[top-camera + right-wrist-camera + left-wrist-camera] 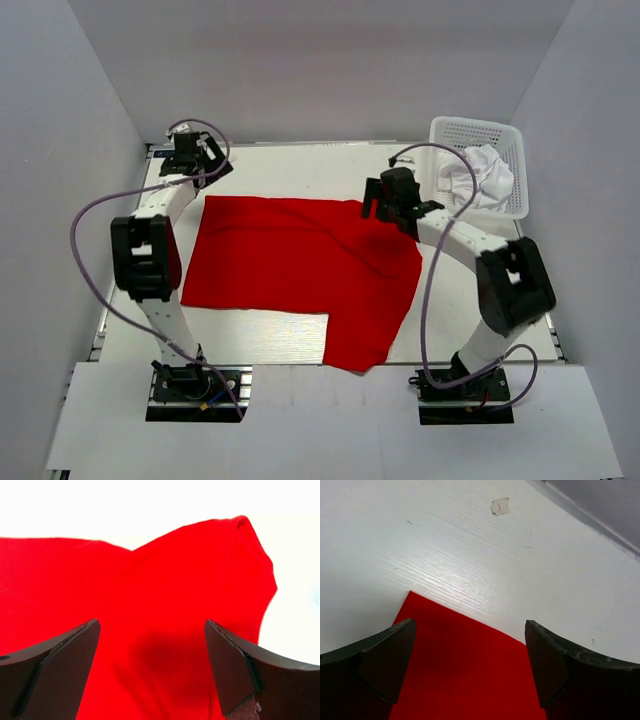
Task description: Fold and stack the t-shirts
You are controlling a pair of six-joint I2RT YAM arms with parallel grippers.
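Observation:
A red t-shirt (300, 265) lies spread on the white table (300, 170), with one flap reaching toward the near edge. My left gripper (205, 160) hovers open at the shirt's far left corner, which shows in the left wrist view (465, 670) between the spread fingers. My right gripper (385, 205) hovers open over the shirt's far right part; the right wrist view shows red cloth (150, 610) under the spread fingers, nothing held. A white t-shirt (478, 175) lies crumpled in the white basket (470, 128).
The basket stands at the table's far right corner. A small square mark (500, 506) is on the table beyond the shirt's corner. Grey walls enclose the table on the left, back and right.

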